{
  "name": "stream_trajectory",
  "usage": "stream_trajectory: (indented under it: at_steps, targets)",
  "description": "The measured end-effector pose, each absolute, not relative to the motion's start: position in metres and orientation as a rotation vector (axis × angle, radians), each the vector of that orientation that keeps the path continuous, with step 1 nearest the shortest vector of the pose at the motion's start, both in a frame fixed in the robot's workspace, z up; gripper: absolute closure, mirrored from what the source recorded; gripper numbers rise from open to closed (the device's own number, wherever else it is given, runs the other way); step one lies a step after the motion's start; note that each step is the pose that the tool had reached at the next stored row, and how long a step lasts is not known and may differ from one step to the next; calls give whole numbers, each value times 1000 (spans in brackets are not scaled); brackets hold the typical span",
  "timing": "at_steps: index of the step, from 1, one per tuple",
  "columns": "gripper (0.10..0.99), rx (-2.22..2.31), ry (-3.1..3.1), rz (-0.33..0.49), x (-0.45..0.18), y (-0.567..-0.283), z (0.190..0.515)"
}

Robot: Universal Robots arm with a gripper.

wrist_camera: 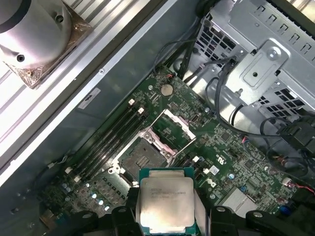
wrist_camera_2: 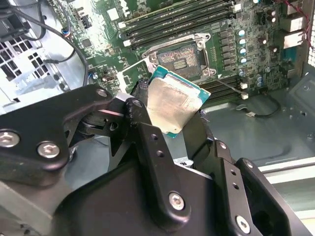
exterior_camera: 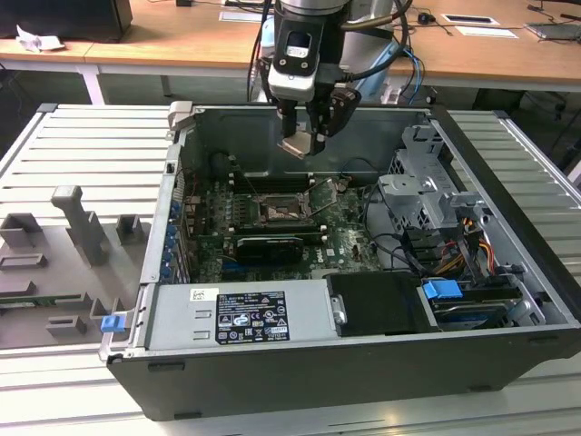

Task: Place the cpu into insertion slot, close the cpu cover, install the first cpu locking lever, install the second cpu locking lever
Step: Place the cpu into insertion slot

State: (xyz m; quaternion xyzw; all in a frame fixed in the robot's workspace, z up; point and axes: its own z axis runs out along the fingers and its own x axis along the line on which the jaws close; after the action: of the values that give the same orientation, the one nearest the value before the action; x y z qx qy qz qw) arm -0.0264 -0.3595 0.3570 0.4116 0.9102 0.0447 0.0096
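— While the pincer (exterior_camera: 302, 138) is clamped on the cpu (exterior_camera: 296, 146), why hold it so high over the open case (exterior_camera: 272, 381)?
— To line it up, I'd guess. The insertion slot (exterior_camera: 280, 213) lies bare below, mid-motherboard (exterior_camera: 349, 232), well apart from it, its cpu cover (wrist_camera: 172, 130) standing up out of the way.

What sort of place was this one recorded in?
Probably a robotics lab or workshop bench: an open computer case lies on a ribbed metal table, wooden desks stand behind, and the gripper holds the cpu above the motherboard.
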Motion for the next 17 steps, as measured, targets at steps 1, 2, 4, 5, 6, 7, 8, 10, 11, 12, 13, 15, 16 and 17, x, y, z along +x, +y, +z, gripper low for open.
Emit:
stream_trajectory:
  at_steps: [1, 2, 4, 5, 6, 7, 8, 10, 11, 12, 13, 15, 16, 17]
  targets:
    - [561, 1296, 2837, 139, -26, -359, 357]
    - [561, 1307, 2832, 139, -26, -359, 357]
    - [561, 1337, 2817, 139, -26, -359, 357]
    - [561, 1362, 2804, 138, -26, -359, 357]
    - [561, 1387, 2790, 138, -26, -359, 357]
    - [561, 1397, 2785, 138, -26, -359, 357]
    - [561, 1409, 2779, 138, -26, -359, 357]
    - [561, 1430, 2767, 138, -26, -359, 357]
    - [561, 1443, 2760, 137, -26, -359, 356]
    - [561, 1453, 2754, 137, -26, -359, 356]
    - [561, 1471, 2744, 137, -26, -359, 356]
    - [561, 1496, 2729, 136, -26, -359, 356]
    - [561, 1511, 2721, 136, -26, -359, 356]
    - [561, 1529, 2710, 136, -26, -359, 356]
